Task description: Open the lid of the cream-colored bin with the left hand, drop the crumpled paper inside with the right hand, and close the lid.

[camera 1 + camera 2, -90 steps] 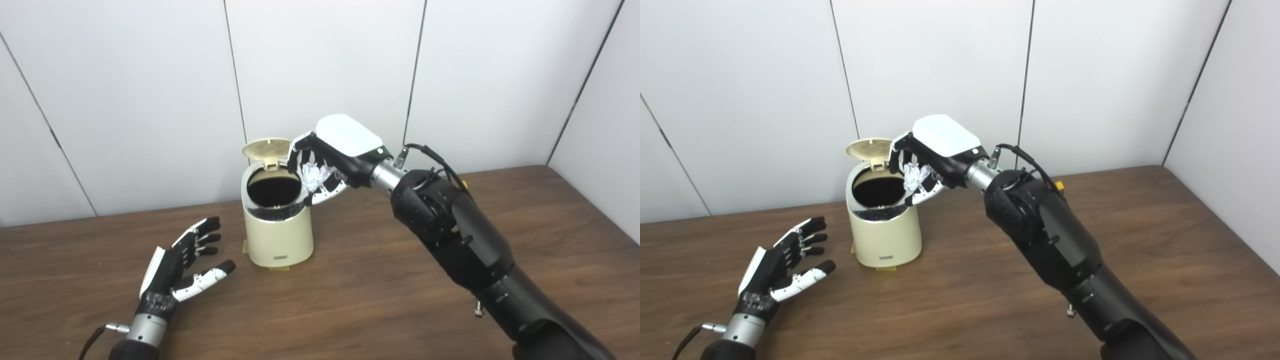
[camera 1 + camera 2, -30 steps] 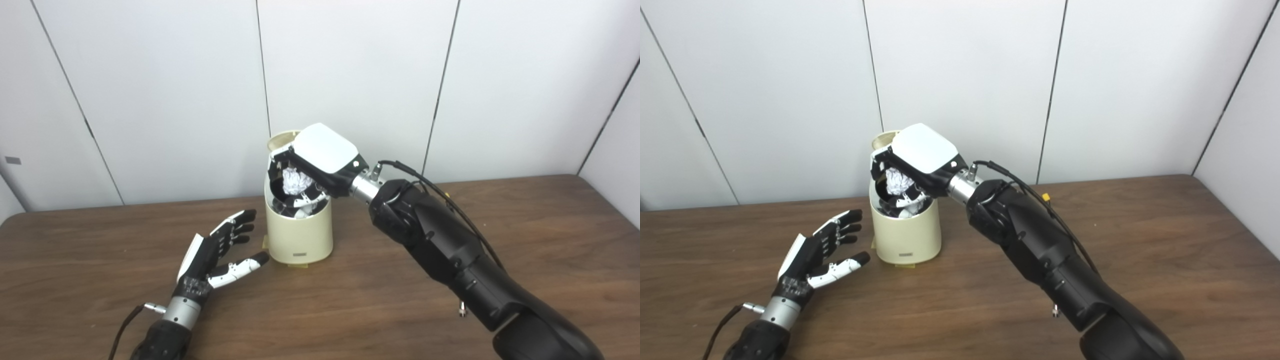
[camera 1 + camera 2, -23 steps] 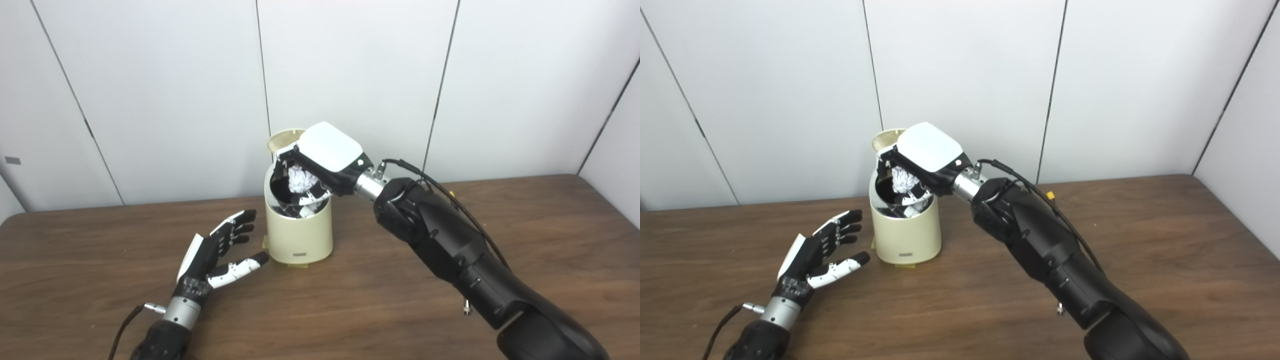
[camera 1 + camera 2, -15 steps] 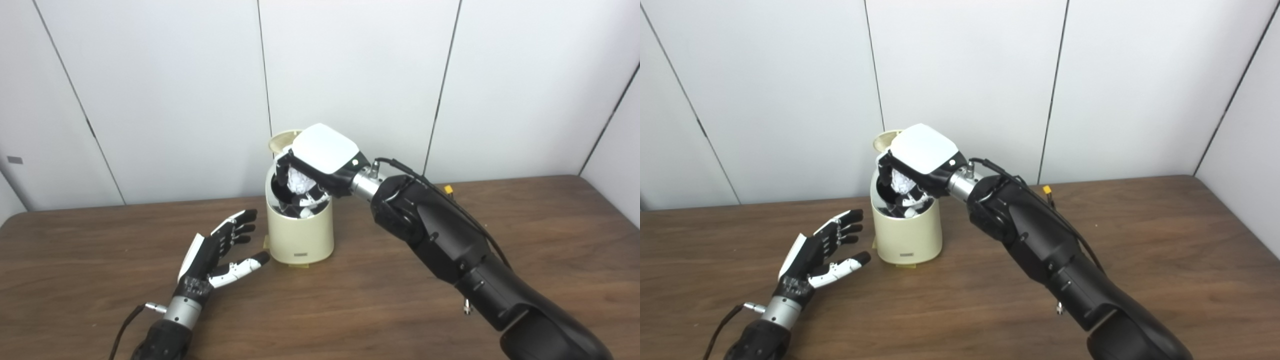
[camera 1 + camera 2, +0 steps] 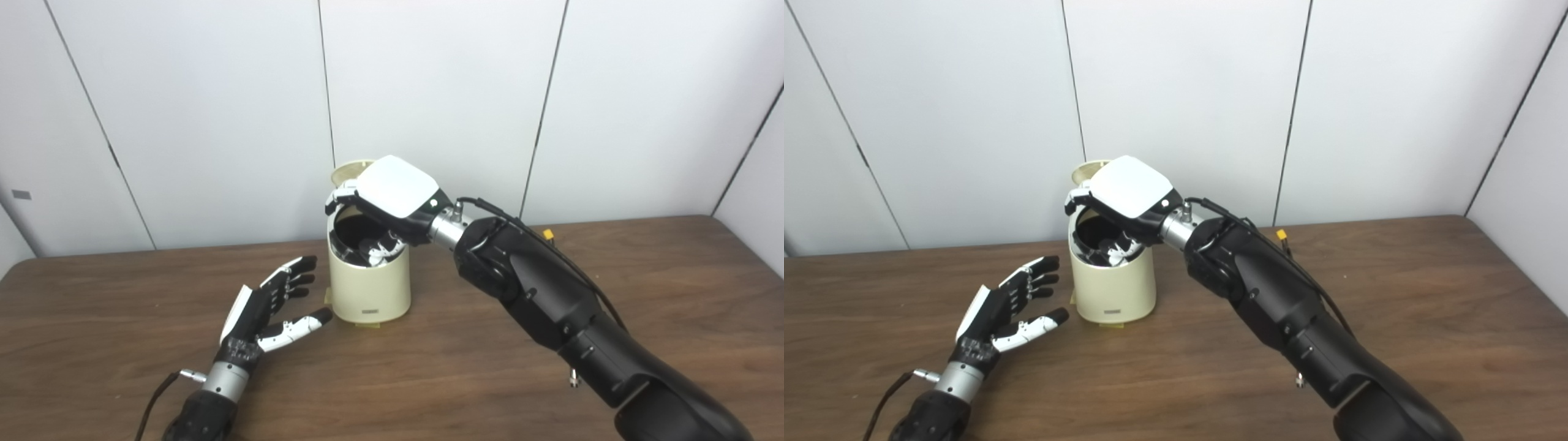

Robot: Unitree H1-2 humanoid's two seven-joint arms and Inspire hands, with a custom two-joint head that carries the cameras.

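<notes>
In the left eye view, we see the cream-colored bin standing on the counter with its lid tipped up behind the opening. Our right robot hand hangs over the mouth, fingers spread and curled loosely with nothing between them. No crumpled paper shows in it; the bin's dark inside hides whatever lies there, so we judge the paper is down in the bin. Our left robot hand rests low beside the bin, fingers apart and empty, well away from the wall.

In the right eye view, the right robot hand covers much of the rim, its fingertips reaching over its left edge. The left robot hand waits to the bin's left, palm turned toward it.

To do this step well, we should lift the right robot hand straight up and clear before drawing it back, so fingers do not catch the rim and tip the bin. Only then should we bring the left robot hand up to press the lid down.
</notes>
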